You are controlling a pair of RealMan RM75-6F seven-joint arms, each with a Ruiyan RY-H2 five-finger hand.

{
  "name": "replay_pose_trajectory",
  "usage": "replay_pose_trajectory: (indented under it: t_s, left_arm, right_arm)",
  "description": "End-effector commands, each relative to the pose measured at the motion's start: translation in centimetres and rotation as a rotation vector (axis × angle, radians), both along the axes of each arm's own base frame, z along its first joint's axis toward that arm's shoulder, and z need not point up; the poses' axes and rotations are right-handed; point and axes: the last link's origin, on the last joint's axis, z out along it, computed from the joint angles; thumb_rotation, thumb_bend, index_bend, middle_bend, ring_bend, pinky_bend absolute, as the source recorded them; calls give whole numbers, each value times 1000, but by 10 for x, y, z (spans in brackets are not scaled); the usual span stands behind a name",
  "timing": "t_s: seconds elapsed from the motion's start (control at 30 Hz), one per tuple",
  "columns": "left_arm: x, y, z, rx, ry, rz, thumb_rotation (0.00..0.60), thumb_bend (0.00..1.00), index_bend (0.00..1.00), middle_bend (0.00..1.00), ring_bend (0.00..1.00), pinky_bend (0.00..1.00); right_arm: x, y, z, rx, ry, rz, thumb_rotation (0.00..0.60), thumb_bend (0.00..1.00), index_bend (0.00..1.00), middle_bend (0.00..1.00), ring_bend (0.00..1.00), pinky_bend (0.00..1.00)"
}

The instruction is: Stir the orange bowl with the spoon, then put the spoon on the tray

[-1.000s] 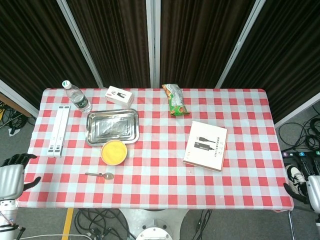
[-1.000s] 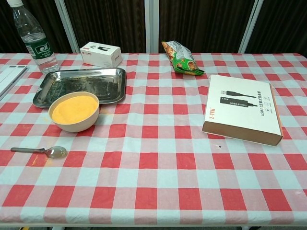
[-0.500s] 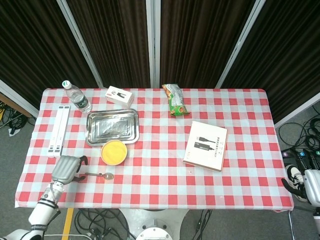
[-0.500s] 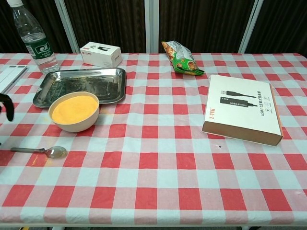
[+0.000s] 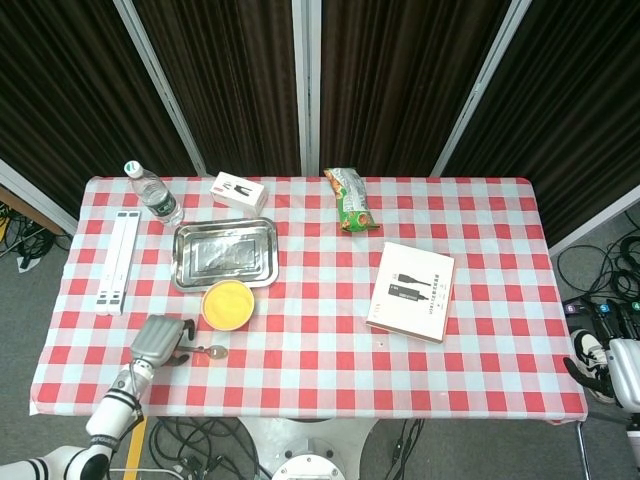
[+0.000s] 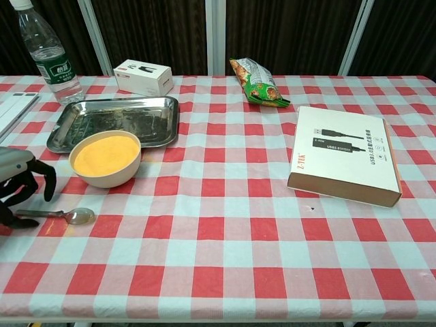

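A metal spoon [image 6: 68, 216] lies on the checked cloth in front of the orange bowl [image 6: 106, 158], its handle pointing left. Behind the bowl sits the steel tray [image 6: 116, 121], with nothing in it. My left hand [image 6: 19, 185] is down at the spoon's handle with fingers spread and curved down; I see nothing gripped. From the head view, the left hand [image 5: 158, 342] is just left of the spoon [image 5: 207, 351], below and left of the bowl [image 5: 228, 304] and tray [image 5: 224, 253]. My right hand [image 5: 622, 374] hangs off the table's right edge, its fingers unclear.
A water bottle [image 6: 48, 51] and a small white box [image 6: 143, 77] stand behind the tray. A long white box [image 5: 116, 261] lies at the left edge. A snack bag [image 6: 257, 84] and a cable box [image 6: 346, 153] lie to the right.
My left hand has come down from off the table's left side onto the cloth and moved right, now at the spoon's handle. The spoon, bowl and right hand have stayed put.
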Motion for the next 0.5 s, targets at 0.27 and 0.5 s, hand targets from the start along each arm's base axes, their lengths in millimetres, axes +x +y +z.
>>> replay_pose_trajectory:
  t_s: [0.27,0.5]
  left_arm:
    - [0,-3,-2,-46,-9,26,600,364,587,935,851,925]
    - [2,-5,-1,-65,-16,31,600,390,588,935,851,925]
  right_arm:
    - [-1,0,0,0,0,-4,600,168,85,216,0,131]
    - [-2,1,-1,1,-2,-9,600,169,85,216,0,131]
